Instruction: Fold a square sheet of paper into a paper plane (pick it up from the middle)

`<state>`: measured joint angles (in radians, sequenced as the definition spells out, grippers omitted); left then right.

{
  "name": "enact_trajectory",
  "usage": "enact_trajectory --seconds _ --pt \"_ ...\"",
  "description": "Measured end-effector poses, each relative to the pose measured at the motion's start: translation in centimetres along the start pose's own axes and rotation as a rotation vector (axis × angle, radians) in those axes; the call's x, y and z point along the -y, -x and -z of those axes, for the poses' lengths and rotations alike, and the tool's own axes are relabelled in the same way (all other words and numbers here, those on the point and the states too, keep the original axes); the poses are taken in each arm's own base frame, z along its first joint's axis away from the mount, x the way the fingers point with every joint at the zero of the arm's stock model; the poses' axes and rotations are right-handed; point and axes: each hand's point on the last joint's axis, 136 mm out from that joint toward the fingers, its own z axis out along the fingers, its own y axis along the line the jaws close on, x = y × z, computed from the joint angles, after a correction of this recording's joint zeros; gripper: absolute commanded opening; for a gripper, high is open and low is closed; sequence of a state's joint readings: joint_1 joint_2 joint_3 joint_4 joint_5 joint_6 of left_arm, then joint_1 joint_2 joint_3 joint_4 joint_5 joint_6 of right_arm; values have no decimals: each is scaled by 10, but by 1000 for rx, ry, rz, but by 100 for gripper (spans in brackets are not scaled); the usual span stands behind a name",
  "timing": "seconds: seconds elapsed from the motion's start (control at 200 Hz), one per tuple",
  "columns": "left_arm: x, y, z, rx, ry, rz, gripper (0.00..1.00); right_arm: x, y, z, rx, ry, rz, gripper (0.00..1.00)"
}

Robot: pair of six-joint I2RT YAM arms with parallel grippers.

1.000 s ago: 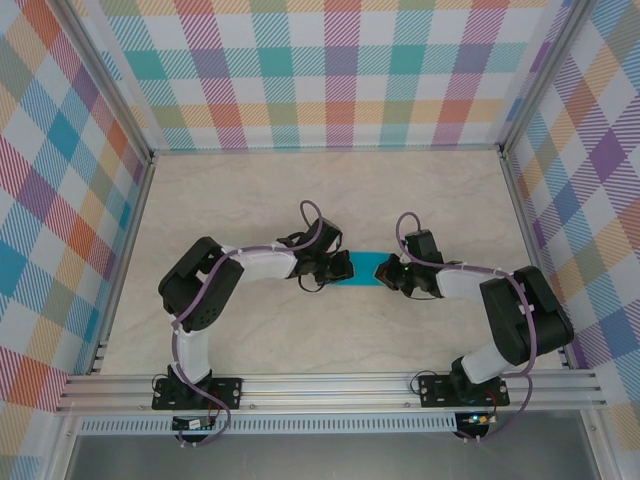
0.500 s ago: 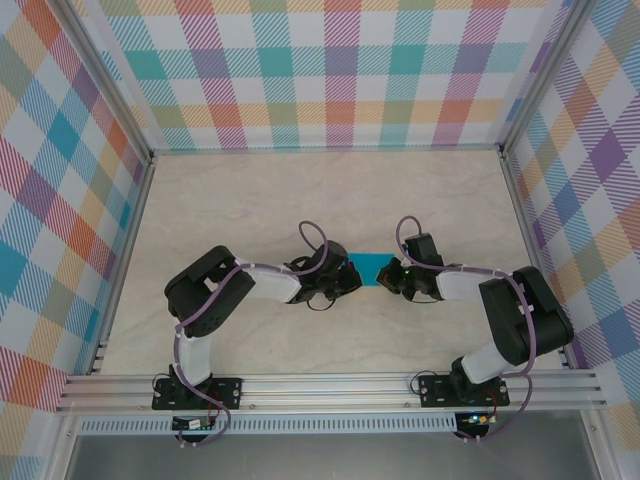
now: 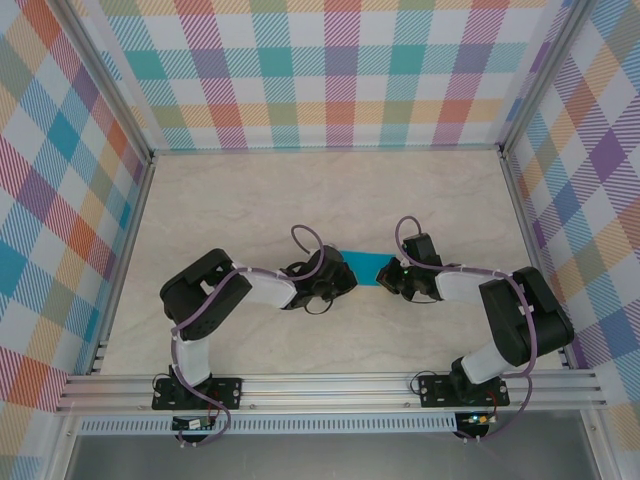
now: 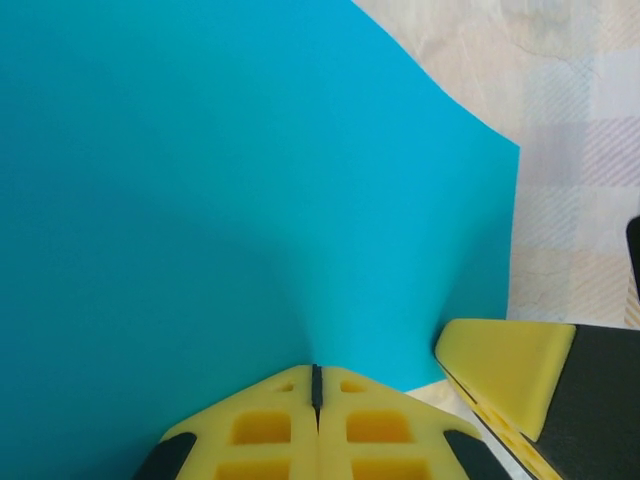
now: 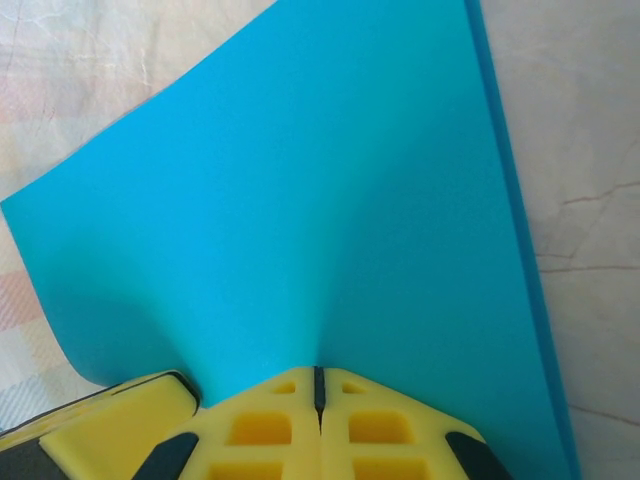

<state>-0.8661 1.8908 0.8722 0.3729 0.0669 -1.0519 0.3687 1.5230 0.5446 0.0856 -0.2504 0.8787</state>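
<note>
Tabletop — less sheet between left hand, right hand

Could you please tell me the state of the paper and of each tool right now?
left tool: shut, pinching the sheet's edge.
right tool: shut, pinching the sheet's edge.
square sheet of paper: held by both tools, bowed rather than flat.

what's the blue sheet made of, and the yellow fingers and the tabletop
The square sheet of paper: thin matte paper, it seems; it puckers softly at the pinch. On the left tool, the fingers: likely matte moulded plastic or rubber, with hollow cells. The table: smooth, pale marble look, probably laminate; the veining looks printed.
</note>
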Motion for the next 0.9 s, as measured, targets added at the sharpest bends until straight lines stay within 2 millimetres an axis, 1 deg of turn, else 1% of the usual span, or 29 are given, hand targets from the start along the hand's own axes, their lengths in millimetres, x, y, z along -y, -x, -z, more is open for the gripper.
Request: enact_trajectory --seconds 0.2,0.465,0.695,0.755,0.835,0.875,0.9 --pt "-14 13 8 32 19 56 1 0 0 0 3 -1 2 0" --pt "-40 28 27 94 32 113 1 0 0 0 10 4 6 0" --pt "-53 40 38 125 37 139 1 0 0 0 14 9 9 0" --pt "-56 44 41 131 50 137 3 0 1 1 17 9 13 0" --pt "-63 50 47 139 77 130 9 1 2 4 26 -8 22 0" --pt "-68 55 50 145 101 125 14 2 3 5 26 -21 32 1" --pt "-71 58 53 146 117 122 20 2 4 6 24 -31 38 3"
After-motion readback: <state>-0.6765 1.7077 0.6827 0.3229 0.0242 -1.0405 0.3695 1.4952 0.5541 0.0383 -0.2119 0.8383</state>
